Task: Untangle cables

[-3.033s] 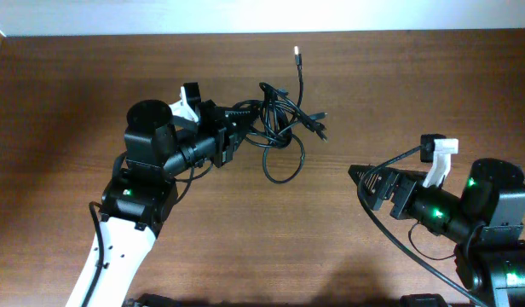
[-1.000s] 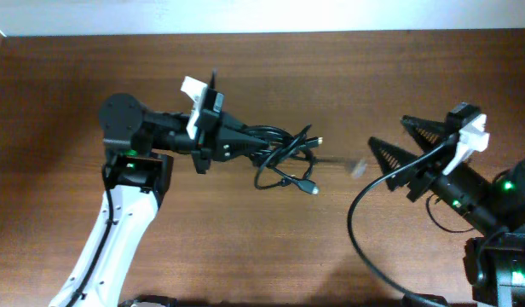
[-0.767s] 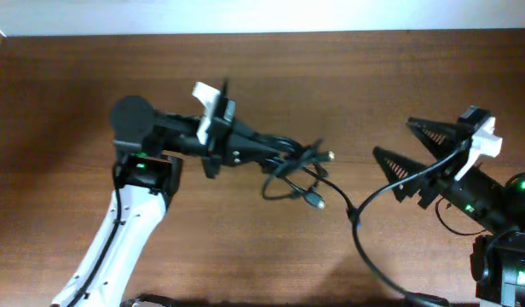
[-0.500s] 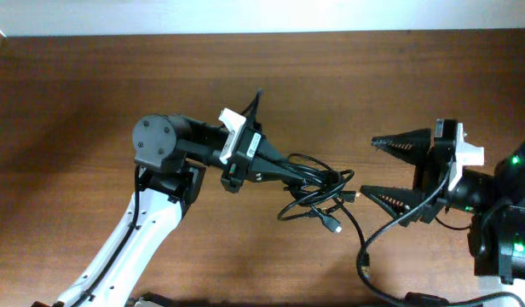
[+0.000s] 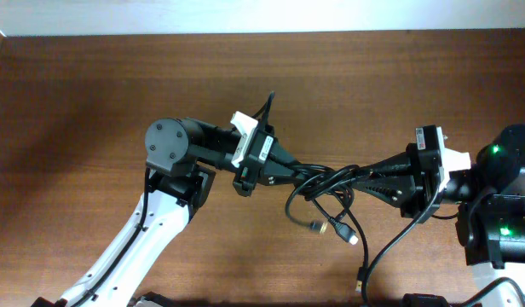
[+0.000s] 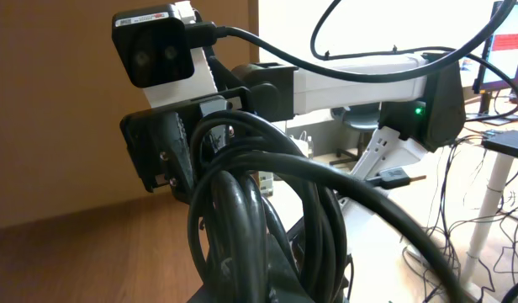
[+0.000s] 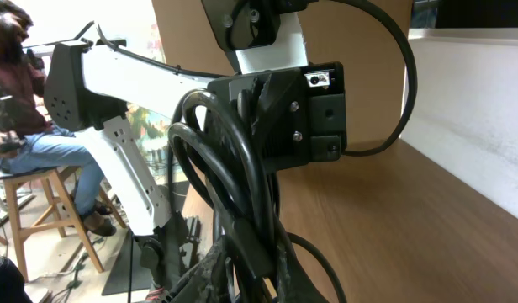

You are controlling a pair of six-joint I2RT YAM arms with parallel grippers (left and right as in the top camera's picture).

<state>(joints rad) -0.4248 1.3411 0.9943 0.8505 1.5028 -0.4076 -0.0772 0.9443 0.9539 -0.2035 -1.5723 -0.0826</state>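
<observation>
Black jaws of left gripper closed tight on the cables, above the middle of the wooden table. Right gripper likewise clamped on the same bundle, from the table's right side. Knotted loops strung between the 2, off the table. 3 plug ends dangling toward the table's near edge.
</observation>
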